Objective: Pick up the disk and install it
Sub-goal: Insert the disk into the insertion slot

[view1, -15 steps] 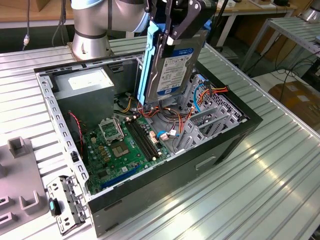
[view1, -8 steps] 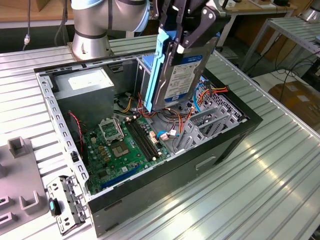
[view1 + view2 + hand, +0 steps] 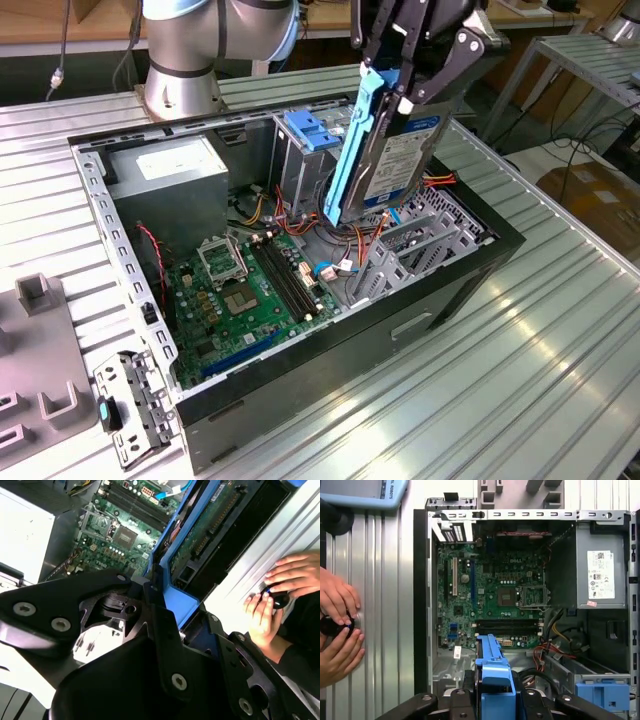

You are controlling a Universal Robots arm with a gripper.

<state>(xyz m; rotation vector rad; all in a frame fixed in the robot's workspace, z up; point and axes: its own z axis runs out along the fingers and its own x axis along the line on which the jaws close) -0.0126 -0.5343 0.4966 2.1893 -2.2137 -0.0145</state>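
Observation:
The disk (image 3: 398,160), silver with a blue-and-white label and blue rails, hangs on edge above the open computer case (image 3: 420,300), near the drive cage (image 3: 410,245). My gripper (image 3: 405,92) is shut on its upper end, black fingers on both flat sides. In the second wrist view the disk's green circuit-board side (image 3: 205,530) faces the camera, and a black finger (image 3: 165,630) presses its blue rail. In the first wrist view the disk (image 3: 492,667) shows edge-on as a blue rail between the fingers, over the case's front part.
Inside the case lie the green motherboard (image 3: 245,290), the grey power supply box (image 3: 170,190), a blue latch bracket (image 3: 310,128) on a cage, and loose cables (image 3: 350,235). A person's hands (image 3: 337,625) work a black knob beside the case. A loose metal bracket (image 3: 130,405) lies on the table.

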